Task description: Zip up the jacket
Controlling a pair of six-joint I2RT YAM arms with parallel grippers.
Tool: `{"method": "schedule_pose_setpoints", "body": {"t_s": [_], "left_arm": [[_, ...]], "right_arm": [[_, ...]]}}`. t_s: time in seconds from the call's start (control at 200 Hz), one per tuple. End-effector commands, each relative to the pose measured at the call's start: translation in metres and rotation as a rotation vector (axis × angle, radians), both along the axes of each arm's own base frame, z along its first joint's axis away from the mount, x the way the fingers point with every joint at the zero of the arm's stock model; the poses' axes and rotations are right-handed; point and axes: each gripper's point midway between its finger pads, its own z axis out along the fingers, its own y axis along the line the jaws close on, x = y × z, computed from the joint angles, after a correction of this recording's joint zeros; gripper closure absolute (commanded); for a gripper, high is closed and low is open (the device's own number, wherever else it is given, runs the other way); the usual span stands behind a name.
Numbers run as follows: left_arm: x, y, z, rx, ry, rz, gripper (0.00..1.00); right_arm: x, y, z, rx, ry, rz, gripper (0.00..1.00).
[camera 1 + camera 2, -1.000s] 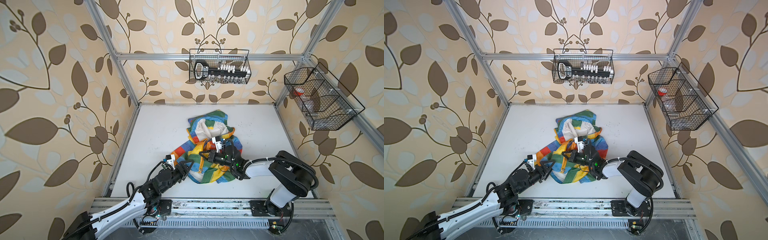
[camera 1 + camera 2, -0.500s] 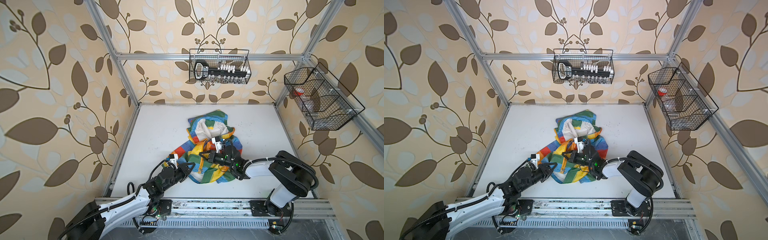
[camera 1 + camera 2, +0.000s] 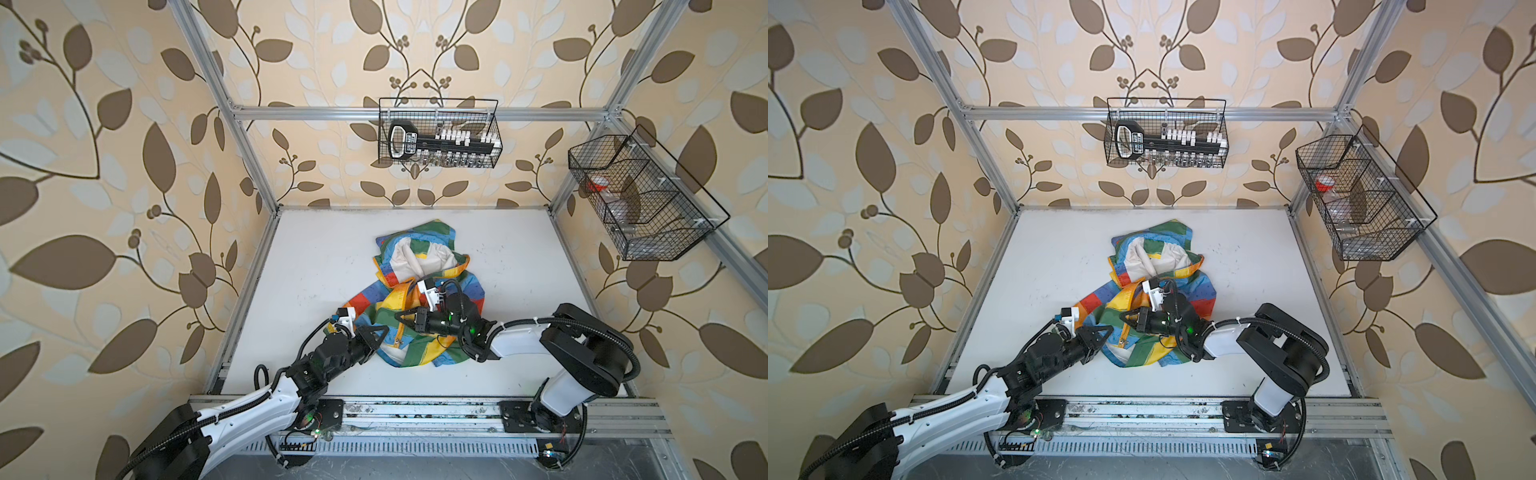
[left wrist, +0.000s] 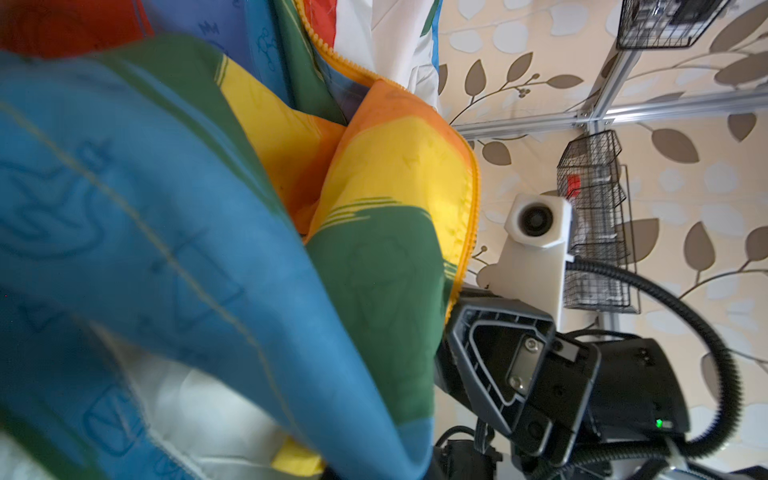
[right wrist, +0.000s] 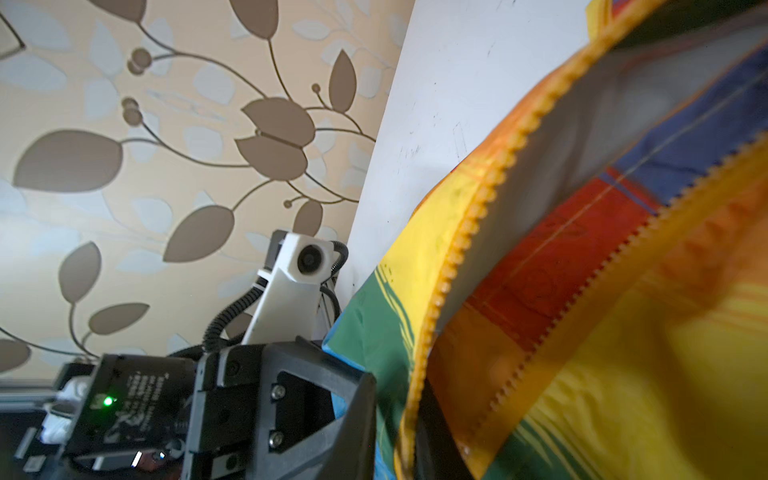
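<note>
At the jacket's [image 3: 419, 353] nearest hem, the left gripper [image 3: 379, 336] met the fabric; whether it pinched anything could not be told. Just beyond, the right gripper [image 3: 400, 319] was clamped on the jacket's orange zipper edge [image 5: 469, 216]. The tooth rows stood apart, so zipping seemed unstarted. The jacket lay crumpled mid-table [image 3: 316, 257], hood [image 3: 415, 257] farthest.

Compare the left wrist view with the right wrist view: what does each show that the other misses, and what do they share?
Only the left wrist view shows the right hand at the zipper edge, and a wire basket on the wall. Only the right wrist view shows the left hand and the bare white table. Both show the rainbow jacket, its orange-yellow zipper teeth, and the leaf wallpaper.
</note>
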Motion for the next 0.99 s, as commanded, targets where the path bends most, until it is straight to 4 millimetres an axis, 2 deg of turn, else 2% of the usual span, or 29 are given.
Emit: {"method": "schedule_pose_setpoints", "body": {"t_s": [0.0, 0.035, 0.07, 0.18, 0.34, 0.485, 0.565, 0.625, 0.805, 0.99], "left_arm": [[0.005, -0.006, 0.024, -0.022, -0.067, -0.022, 0.49], [0.002, -0.007, 0.019, -0.001, -0.058, -0.039, 0.34], [0.000, -0.009, 0.017, 0.007, -0.056, -0.060, 0.24], [-0.009, -0.014, 0.009, 0.001, -0.052, -0.119, 0.05], [-0.019, -0.022, 0.003, 0.025, -0.047, -0.193, 0.01], [-0.014, -0.025, 0.006, 0.046, -0.076, -0.192, 0.02], [-0.008, -0.028, 0.013, 0.054, -0.107, -0.185, 0.05], [-0.004, -0.032, 0.017, 0.067, -0.125, -0.180, 0.11], [-0.003, -0.047, 0.025, 0.042, -0.171, -0.217, 0.38], [-0.011, -0.056, 0.020, 0.055, -0.158, -0.264, 0.75]], "right_arm": [[0.006, 0.007, 0.013, 0.097, 0.016, 0.010, 1.00], [0.008, 0.007, 0.014, 0.106, 0.021, 0.004, 1.00], [0.010, 0.008, 0.015, 0.113, 0.023, 0.000, 1.00], [0.015, 0.010, 0.022, 0.128, 0.020, -0.013, 1.00], [0.022, 0.011, 0.033, 0.153, 0.011, -0.037, 1.00], [0.025, 0.012, 0.040, 0.169, 0.011, -0.050, 1.00], [0.026, 0.011, 0.041, 0.173, 0.011, -0.054, 1.00], [0.026, 0.012, 0.042, 0.175, 0.011, -0.054, 1.00], [0.030, 0.008, 0.039, 0.177, 0.025, -0.074, 1.00], [0.037, 0.004, 0.037, 0.191, 0.035, -0.098, 1.00]]}}
